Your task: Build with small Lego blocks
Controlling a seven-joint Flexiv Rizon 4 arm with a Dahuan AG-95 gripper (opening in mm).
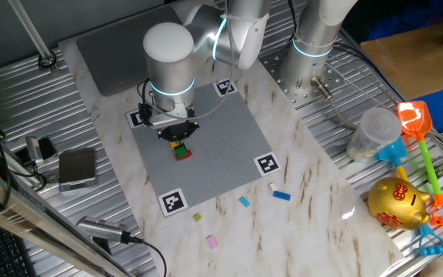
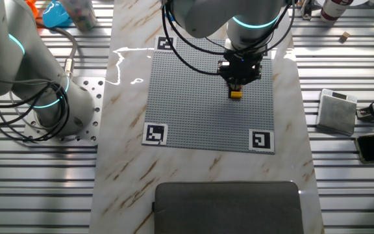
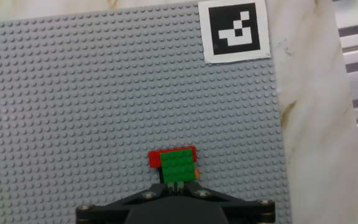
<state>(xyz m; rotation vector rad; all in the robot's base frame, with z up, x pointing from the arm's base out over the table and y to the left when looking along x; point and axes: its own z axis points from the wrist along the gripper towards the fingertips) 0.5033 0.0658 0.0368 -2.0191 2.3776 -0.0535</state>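
The tool (image 1: pixel 178 137) hangs low over the middle of the grey plate (image 1: pixel 229 135), right down on a little stack of bricks. In the hand view its two fingers meet in a narrow point at the near edge of a green brick (image 3: pixel 178 167), so they look pinched together there, though whether they truly grip it or only touch it I cannot tell. That green brick sits on a red one (image 3: pixel 157 157), which peeks out along its top and left side, with a sliver of orange (image 3: pixel 197 173) at the right. From one fixed view the stack shows yellow (image 1: pixel 177 145), green and red just under the tool; from the other side, only a yellow brick (image 2: pixel 236 93) pokes out below the black fingers. Off the plate, loose bricks lie scattered on the marble counter (image 1: pixel 314 185) near the front corner marker (image 1: pixel 266 165): a dark blue one (image 1: pixel 282 195), a white one (image 1: pixel 272 186) just beside it, a light blue one (image 1: pixel 244 201), a yellowish-green one (image 1: pixel 198 218) and a pink one (image 1: pixel 212 241), all well apart from the stack. Further right sit a gold piggy bank (image 1: pixel 396 203), a clear cup (image 1: pixel 371 132) and toy spades (image 1: pixel 420 131).
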